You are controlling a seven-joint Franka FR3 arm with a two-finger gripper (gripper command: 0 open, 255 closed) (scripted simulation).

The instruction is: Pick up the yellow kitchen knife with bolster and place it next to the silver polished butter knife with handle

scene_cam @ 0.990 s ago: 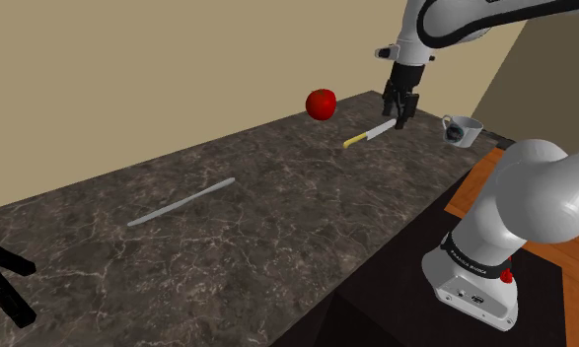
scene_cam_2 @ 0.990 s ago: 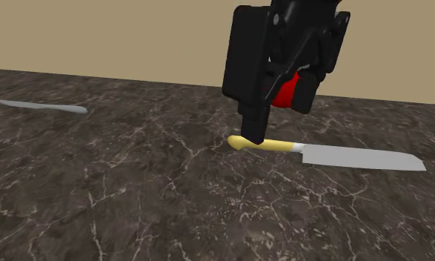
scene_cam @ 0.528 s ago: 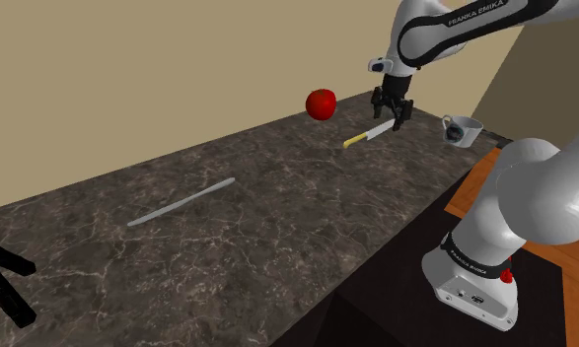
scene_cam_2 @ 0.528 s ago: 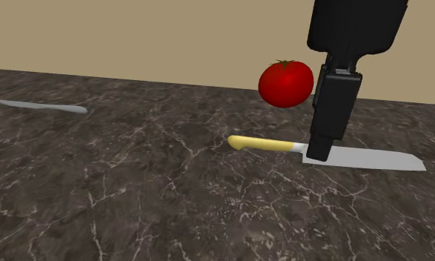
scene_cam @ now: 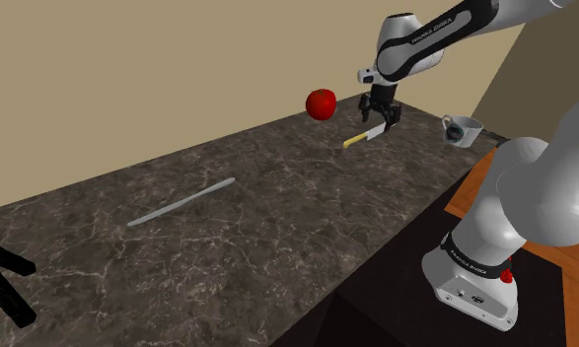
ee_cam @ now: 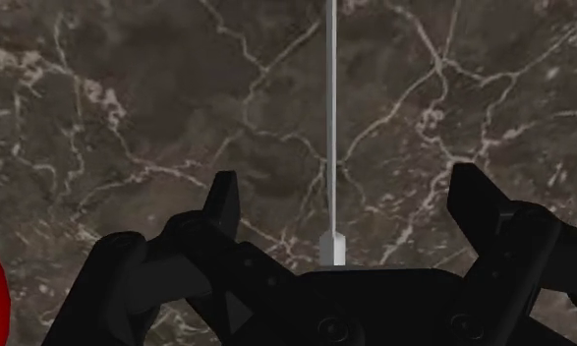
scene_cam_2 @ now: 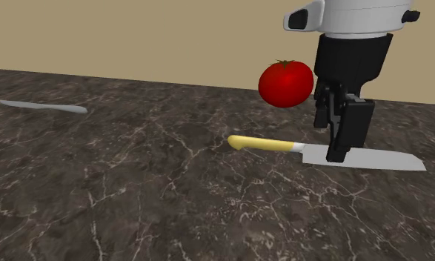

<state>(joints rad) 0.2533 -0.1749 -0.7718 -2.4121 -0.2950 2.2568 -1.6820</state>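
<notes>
The yellow-handled kitchen knife stands on its edge on the dark marble counter, its grey blade pointing to the second exterior view's right. My black gripper is open and low over the knife, just past where the handle meets the blade. In the wrist view the blade runs edge-on between my fingers, which stand apart from it on either side of my gripper. The slim silver butter knife lies far along the counter toward the shoulder view's left, also visible as butter knife.
A red tomato sits just behind the kitchen knife, close to the tan wall. A grey mug stands near the counter's end at the shoulder view's right. A black tripod-like object is at the lower left.
My gripper moved toward the wall, in over the start of the blade, turned about its axis and dropped lower. It stayed open; the knife has not moved.
</notes>
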